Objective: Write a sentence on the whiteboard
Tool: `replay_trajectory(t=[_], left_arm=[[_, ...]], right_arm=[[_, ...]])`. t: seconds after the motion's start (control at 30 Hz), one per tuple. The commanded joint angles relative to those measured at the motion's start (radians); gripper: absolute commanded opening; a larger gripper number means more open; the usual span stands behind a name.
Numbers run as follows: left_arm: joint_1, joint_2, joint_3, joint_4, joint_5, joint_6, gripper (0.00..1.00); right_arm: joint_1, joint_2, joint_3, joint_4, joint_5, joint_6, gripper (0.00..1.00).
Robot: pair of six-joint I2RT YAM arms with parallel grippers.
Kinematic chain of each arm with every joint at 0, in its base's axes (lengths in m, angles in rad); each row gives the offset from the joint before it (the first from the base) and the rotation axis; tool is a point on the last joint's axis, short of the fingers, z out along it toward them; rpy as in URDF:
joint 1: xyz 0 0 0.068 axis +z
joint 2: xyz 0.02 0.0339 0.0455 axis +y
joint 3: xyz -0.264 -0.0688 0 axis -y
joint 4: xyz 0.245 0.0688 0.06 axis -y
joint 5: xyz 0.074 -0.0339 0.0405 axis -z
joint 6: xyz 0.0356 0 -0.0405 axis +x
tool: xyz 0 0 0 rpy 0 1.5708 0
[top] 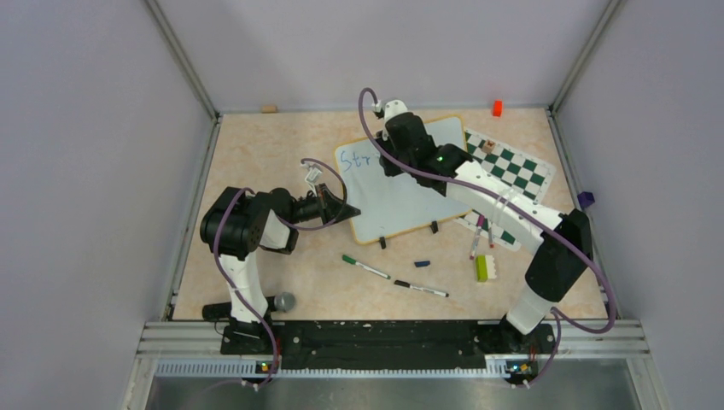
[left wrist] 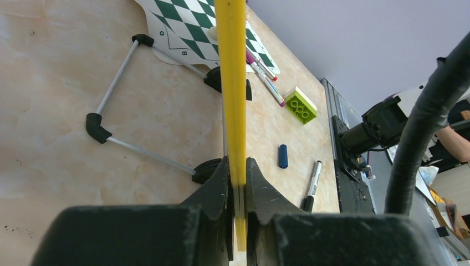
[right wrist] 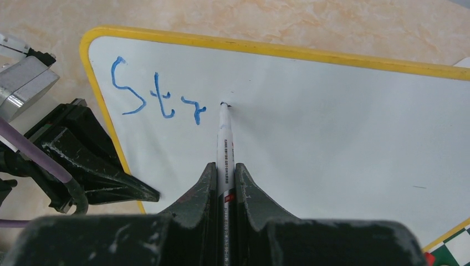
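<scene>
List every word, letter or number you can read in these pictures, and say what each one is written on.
"Str": blue handwriting at the top left corner of the whiteboard.
"D" and "8": what the border marks on the chessboard seem to read; they are small, so this is uncertain.
Print along the barrel of the pen pointing at the whiteboard: too small to read.
Nothing else can be read.
</scene>
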Motion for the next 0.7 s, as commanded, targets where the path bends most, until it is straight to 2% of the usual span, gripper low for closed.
replay_trajectory(t=[0.0,0.43,0.67], left_arm=[[-0.019,-0.005,-0.005,0.104,0.083,0.072,0.0],[-0.019,-0.004,-0.005,0.105,0.082,0.075,0.0],[-0.019,-0.005,-0.005,0.104,0.082,0.076,0.0]], right_arm=[[-0.006,0.025,0.049,0.005,0.01,-0.023,0.0],[-0.006,0.004,0.02,-0.036,-0.036,-0.046,0.0],[-0.006,-0.001,0.018,-0.051,0.021,-0.049,0.0]])
